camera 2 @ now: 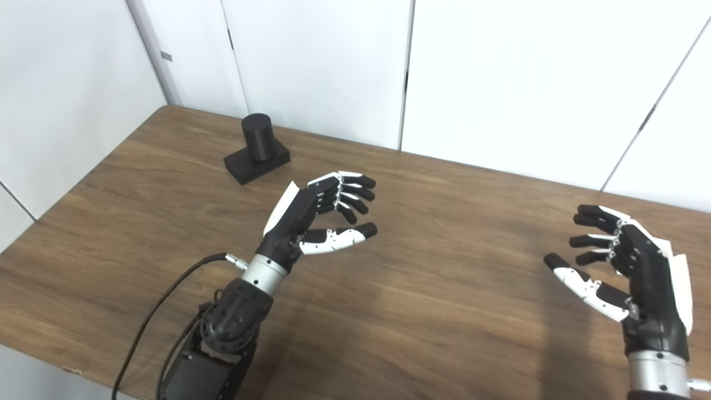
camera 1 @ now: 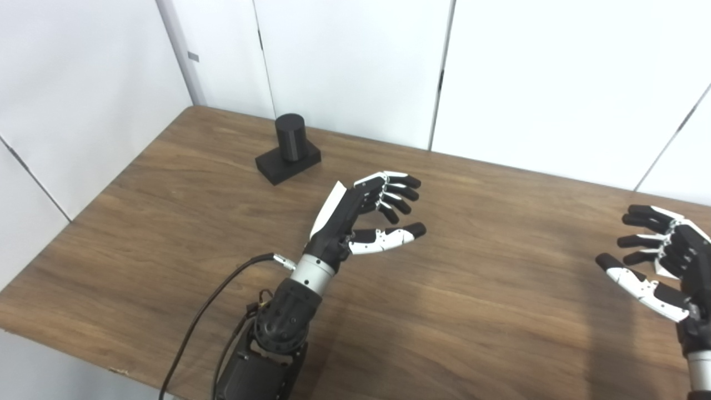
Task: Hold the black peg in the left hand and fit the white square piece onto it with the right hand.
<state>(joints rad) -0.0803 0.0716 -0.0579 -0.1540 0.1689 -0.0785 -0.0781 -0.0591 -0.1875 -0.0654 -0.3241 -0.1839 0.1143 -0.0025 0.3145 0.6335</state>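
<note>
Both hands empty; black peg stands apart.

The table has a brown wood-grain top with a smooth, low-sheen finish and dark streaks running along its length. The black peg and its block base look like matt black plastic, faintly ribbed on the cylinder. The left hand and right hand show matt black and glossy white plastic shells. Each wrist carries a brushed, silvery metal collar. The cable has a smooth black rubbery jacket. The wall panels are plain, matt white.
</note>
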